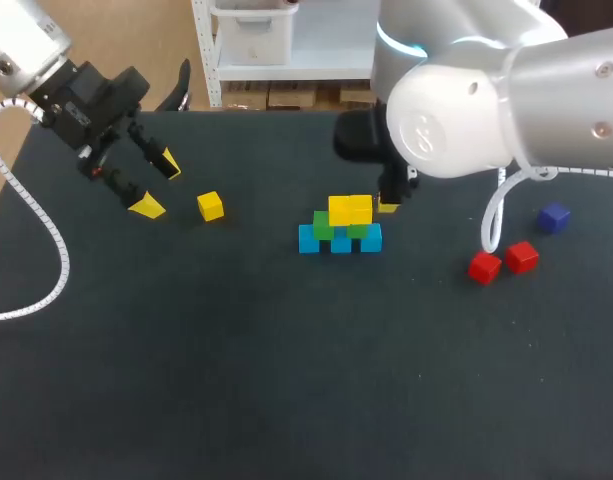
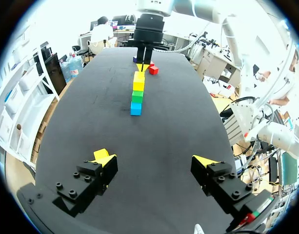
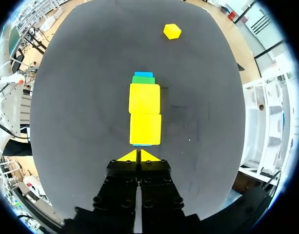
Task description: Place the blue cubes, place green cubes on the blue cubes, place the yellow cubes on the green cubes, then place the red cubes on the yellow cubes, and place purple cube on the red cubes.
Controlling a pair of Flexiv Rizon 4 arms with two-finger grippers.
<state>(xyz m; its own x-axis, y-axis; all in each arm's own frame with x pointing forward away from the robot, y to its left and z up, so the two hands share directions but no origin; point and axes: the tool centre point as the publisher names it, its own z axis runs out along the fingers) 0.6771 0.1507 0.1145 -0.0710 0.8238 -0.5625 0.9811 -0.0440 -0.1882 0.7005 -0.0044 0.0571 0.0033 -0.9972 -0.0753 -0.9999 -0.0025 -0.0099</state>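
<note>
While the left gripper (image 1: 157, 185) hangs spread wide beside a loose yellow cube (image 1: 211, 206), the right gripper (image 3: 139, 156) sits pinched together just to the right of the stacked cubes (image 1: 341, 228)

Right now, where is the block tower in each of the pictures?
Head view: the block tower stands near the middle.
Left wrist view: tower far ahead of the open left gripper.
Right wrist view: tower just ahead of the right gripper.
Shared landmark: the right gripper's yellow tips close beside the tower.
</note>
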